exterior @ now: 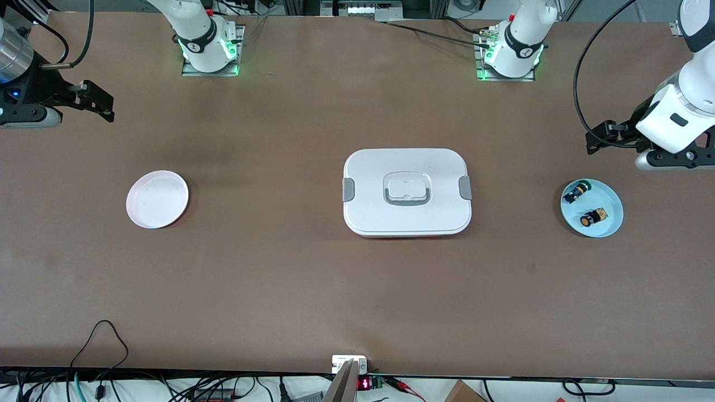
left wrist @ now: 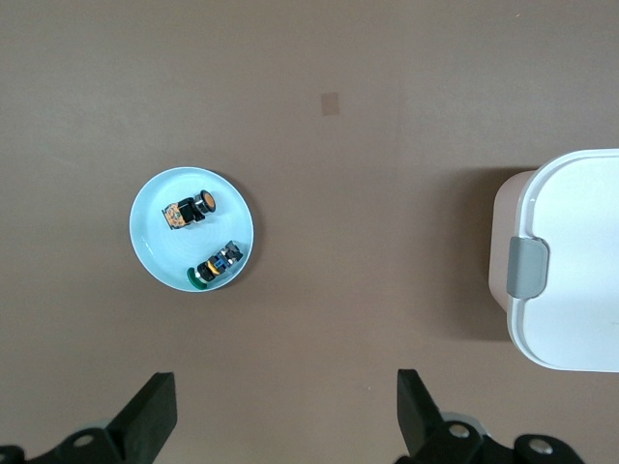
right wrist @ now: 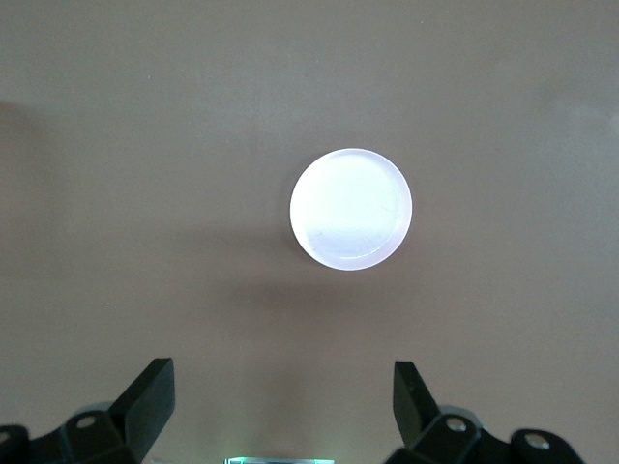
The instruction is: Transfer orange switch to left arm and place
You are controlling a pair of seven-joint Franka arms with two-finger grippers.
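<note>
The orange switch [exterior: 593,218] lies on a light blue plate [exterior: 610,200] at the left arm's end of the table, next to a black switch with blue, green and yellow parts [exterior: 576,192]. In the left wrist view the orange switch [left wrist: 189,211] lies on the plate [left wrist: 153,242] beside the other switch [left wrist: 215,266]. My left gripper [exterior: 600,137] [left wrist: 285,387] is open and empty, up over bare table beside that plate. The white box [exterior: 406,192] [left wrist: 571,261] stands closed at the table's middle. My right gripper [exterior: 100,101] [right wrist: 283,377] is open and empty, over bare table at the right arm's end.
A small white round plate [exterior: 157,199] [right wrist: 351,208] lies empty toward the right arm's end. Cables and a small device [exterior: 349,364] sit along the table edge nearest the front camera. The arm bases [exterior: 209,53] stand along the table edge farthest from the front camera.
</note>
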